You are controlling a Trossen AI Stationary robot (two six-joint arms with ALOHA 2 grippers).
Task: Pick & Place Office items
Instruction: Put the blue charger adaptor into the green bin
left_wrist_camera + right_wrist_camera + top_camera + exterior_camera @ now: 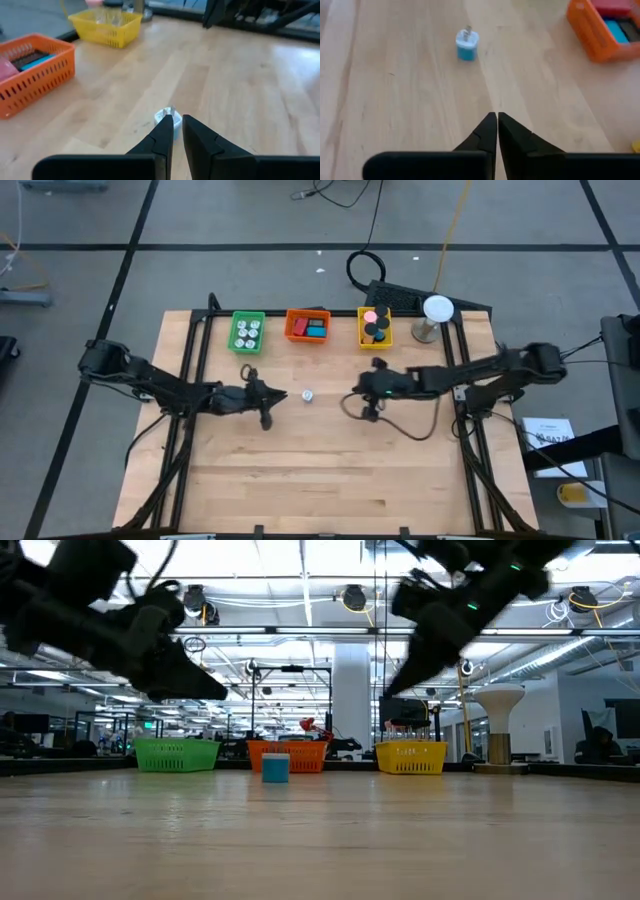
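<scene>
A small light-blue block with a white top (467, 45) (307, 395) stands alone on the wooden table (320, 480), between my two grippers; the low view shows it resting on its base (275, 768). My left gripper (177, 121) is to the left of it, shut but for a slit, with nothing between its fingers. Its fingertip hides part of the block (165, 115) in the left wrist view. My right gripper (497, 116) is to the right of the block, shut and empty. In the low view both grippers (215, 690) (392, 690) are above the table, clear of the block.
Along the far edge stand a green tray (247, 332) with white round pieces, an orange tray (308, 326) with red and blue blocks, and a yellow tray (375, 327) with pink and black pieces. A white ball on a stand (437, 310) is at the far right. A dark cable (400, 428) loops under my right arm.
</scene>
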